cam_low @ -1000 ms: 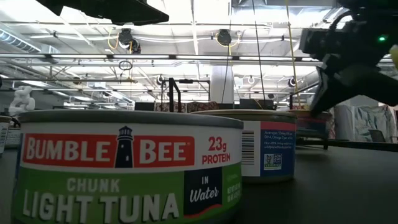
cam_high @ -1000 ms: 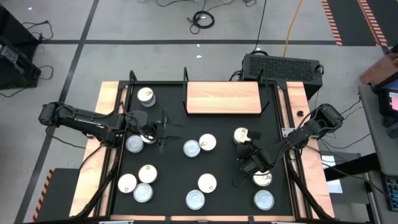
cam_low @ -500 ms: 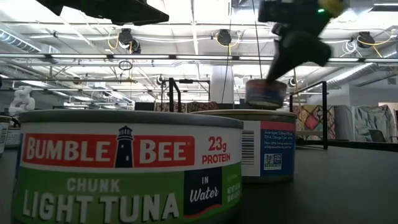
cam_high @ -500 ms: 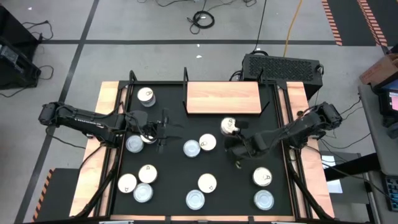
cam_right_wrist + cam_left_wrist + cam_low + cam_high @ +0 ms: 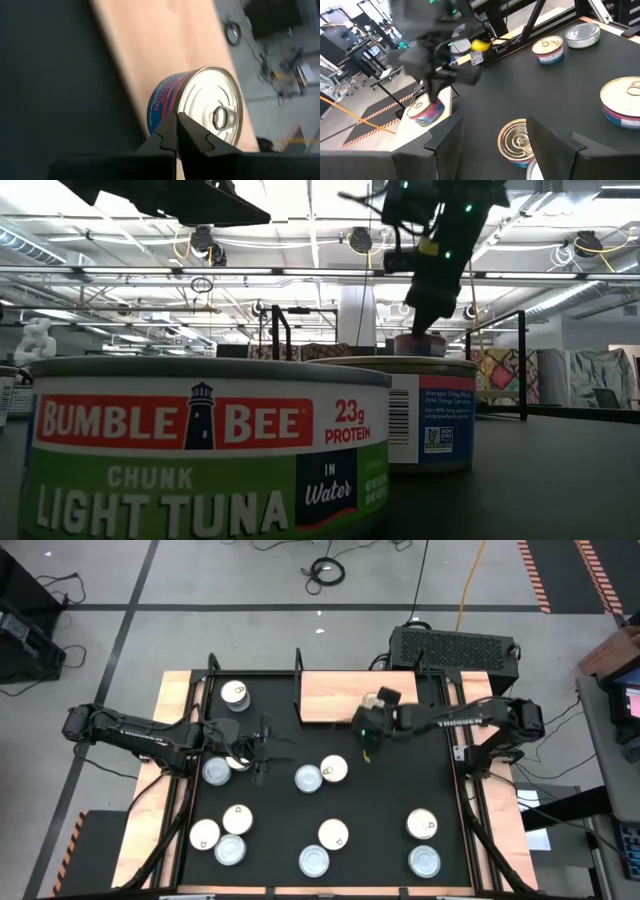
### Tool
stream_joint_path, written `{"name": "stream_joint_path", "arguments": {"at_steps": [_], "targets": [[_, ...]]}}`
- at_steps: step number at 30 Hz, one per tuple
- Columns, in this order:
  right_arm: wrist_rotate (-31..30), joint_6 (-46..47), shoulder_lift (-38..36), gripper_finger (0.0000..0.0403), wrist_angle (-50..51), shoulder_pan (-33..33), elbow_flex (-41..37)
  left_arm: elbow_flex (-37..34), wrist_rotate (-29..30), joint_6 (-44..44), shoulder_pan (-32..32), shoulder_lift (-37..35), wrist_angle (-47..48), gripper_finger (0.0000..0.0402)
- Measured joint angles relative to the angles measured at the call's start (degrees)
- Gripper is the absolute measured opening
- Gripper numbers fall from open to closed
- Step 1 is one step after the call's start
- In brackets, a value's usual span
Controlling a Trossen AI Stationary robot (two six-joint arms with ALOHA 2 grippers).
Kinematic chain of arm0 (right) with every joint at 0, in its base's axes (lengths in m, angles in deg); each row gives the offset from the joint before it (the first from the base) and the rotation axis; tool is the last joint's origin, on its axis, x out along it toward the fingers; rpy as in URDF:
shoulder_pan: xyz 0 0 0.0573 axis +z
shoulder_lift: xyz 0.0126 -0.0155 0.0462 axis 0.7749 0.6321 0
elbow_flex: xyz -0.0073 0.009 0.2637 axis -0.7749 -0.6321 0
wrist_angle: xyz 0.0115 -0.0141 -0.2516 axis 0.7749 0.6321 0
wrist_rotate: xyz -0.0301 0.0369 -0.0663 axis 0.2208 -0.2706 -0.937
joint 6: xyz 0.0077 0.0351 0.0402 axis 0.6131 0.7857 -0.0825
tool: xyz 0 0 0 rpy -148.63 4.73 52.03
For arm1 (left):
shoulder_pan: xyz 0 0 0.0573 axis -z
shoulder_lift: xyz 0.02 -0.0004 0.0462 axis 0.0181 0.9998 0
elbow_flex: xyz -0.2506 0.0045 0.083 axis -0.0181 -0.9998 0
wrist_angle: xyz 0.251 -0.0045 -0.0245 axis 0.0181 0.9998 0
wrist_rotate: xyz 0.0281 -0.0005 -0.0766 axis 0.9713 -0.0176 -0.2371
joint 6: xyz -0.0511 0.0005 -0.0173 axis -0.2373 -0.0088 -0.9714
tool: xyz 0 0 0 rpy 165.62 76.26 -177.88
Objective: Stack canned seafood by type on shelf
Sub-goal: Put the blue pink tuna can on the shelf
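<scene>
My right gripper [image 5: 369, 715] is shut on a cream-topped tin [image 5: 372, 700] with a pull tab and a blue and red label [image 5: 165, 100]. It holds the tin at the near edge of the light-wood shelf [image 5: 330, 700]. In the low view the tin [image 5: 420, 344] shows under the gripper [image 5: 426, 323]. My left gripper [image 5: 258, 751] waits open over the mat's left half, near two tins [image 5: 215, 771]. Its fingers [image 5: 445, 135] have nothing between them. Several other tins lie flat on the black mat [image 5: 380, 800]. My right gripper pinches the tin's top rim [image 5: 169, 111] between its two shut fingertips, on the side away from the pull tab. The fingers slant down at it from the table's right. The tin hangs below them, top up; whether its bottom touches the board I cannot tell.
Tins stand on the mat at the far left [image 5: 234, 693], in the middle [image 5: 333, 768], along the near edge [image 5: 314, 860] and at the near right [image 5: 422, 824]. Thin black posts [image 5: 298, 665] rise at the shelf's edges. A large tuna tin [image 5: 200, 450] fills the low view.
My right gripper has swung from the mat's right side toward the far edge and the table's left, rising and rolling as it went. It stayed shut on the tin and carried it clear of the mat to the shelf's near edge.
</scene>
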State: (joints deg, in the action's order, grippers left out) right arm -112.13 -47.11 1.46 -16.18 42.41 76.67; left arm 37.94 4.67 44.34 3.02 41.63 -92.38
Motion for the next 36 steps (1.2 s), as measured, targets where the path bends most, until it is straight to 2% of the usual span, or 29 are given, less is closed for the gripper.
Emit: {"name": "stream_joint_path", "arguments": {"at_steps": [10, 15, 20, 29, 36], "targets": [[0.5, -5.24, 0.0, 0.0, -2.87, -14.15, -0.46, 0.0, 0.02, -2.67, -1.64, 0.0, 0.27, 0.0216], [4.09, -6.63, 0.0, 0.0, -7.42, -19.04, -3.99, 0.0, -0.11, -4.07, -2.61, 0.02, 1.58, 0.0216], [4.64, -8.51, 0.07, 0.0, -12.51, -20.98, -7.62, 0.0, -0.33, -4.1, -3.6, 0.02, 0.37, 0.0216], [4.65, -13.32, 0.03, 0.0, -18.28, -21.59, -7.82, 0.02, -0.44, -4.61, -5.21, 0.0, -3.72, 0.0216], [4.63, -13.84, 0.02, 0.0, -18.03, -22.06, -7.82, 0.02, -0.44, -5.68, -5.22, 0.01, -3.61, 0.0216]]}}
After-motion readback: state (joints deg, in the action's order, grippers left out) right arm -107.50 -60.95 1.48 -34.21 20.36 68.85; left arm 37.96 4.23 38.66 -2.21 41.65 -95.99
